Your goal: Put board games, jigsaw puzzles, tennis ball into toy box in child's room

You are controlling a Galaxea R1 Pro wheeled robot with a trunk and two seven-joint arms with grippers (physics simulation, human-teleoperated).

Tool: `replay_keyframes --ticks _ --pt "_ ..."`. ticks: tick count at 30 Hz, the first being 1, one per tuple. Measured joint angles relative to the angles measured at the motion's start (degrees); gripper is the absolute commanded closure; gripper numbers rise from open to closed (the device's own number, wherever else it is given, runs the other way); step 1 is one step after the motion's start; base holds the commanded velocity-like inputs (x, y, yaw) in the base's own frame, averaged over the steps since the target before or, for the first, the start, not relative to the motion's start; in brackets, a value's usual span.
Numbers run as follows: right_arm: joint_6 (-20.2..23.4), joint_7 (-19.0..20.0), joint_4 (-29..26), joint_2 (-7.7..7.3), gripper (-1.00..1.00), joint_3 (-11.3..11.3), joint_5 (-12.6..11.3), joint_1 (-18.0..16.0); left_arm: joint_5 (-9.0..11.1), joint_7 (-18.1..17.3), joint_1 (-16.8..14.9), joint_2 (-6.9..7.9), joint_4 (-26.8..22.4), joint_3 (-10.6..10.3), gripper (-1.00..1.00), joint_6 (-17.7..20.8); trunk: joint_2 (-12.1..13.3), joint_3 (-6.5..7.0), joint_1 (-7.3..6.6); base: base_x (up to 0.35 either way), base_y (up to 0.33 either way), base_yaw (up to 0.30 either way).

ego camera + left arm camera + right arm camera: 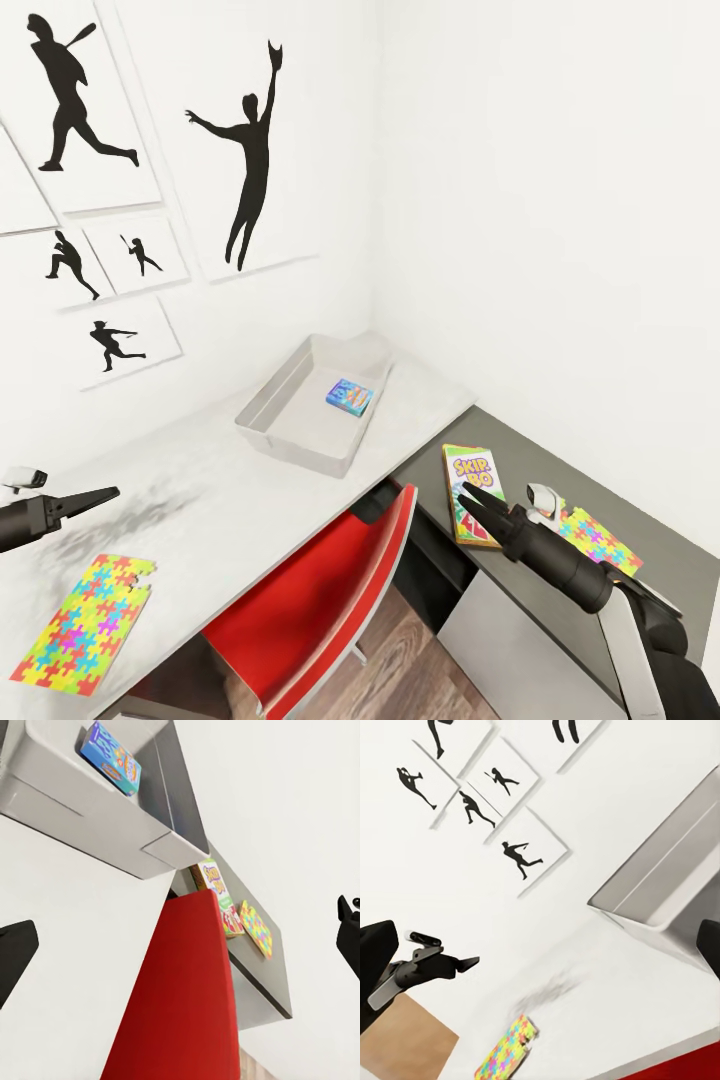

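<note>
White walls with black baseball silhouettes back the pale worktop point(230, 490). At frame centre the toy box point(285, 415) holds 1 blue board game point(349, 395). Lower left lies 1 jigsaw puzzle point(85, 625); the Skip-Bo box point(472, 490) and another jigsaw puzzle point(598, 540) lie lower right. Left gripper point(105, 494) hovers at left, jaws apart. Right gripper point(472, 505) is over the Skip-Bo box, jaws apart.

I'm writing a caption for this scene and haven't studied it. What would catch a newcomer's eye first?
Probably the red chair tucked under the pale table, the brightest thing in a white room. Next, the black sports silhouettes on the wall above it. Then the colour spots: a blue board game inside the grey toy box, and a jigsaw puzzle near the table's front edge.
</note>
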Motion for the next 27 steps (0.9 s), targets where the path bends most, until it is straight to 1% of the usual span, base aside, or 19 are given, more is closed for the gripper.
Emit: replay_keyframes --ticks 14,22,27 --pt "-0.1 0.0 0.0 -0.02 -1.0 0.0 0.3 0.0 0.0 0.0 0.0 -0.33 0.0 -0.1 -1.0 0.0 0.0 0.05 0.0 0.0 0.0 0.0" --pt "-0.1 0.5 -0.1 -0.06 -1.0 -0.1 0.1 0.0 0.0 0.0 0.0 -0.34 0.0 -0.1 -1.0 0.0 0.0 0.64 0.0 -0.005 0.0 0.0" --pt "-0.9 0.7 0.0 -0.08 -1.0 -0.1 -0.3 0.1 -0.1 0.0 0.0 -0.26 0.0 0.0 -1.0 0.0 0.0 1.09 0.01 -0.117 0.0 0.0"
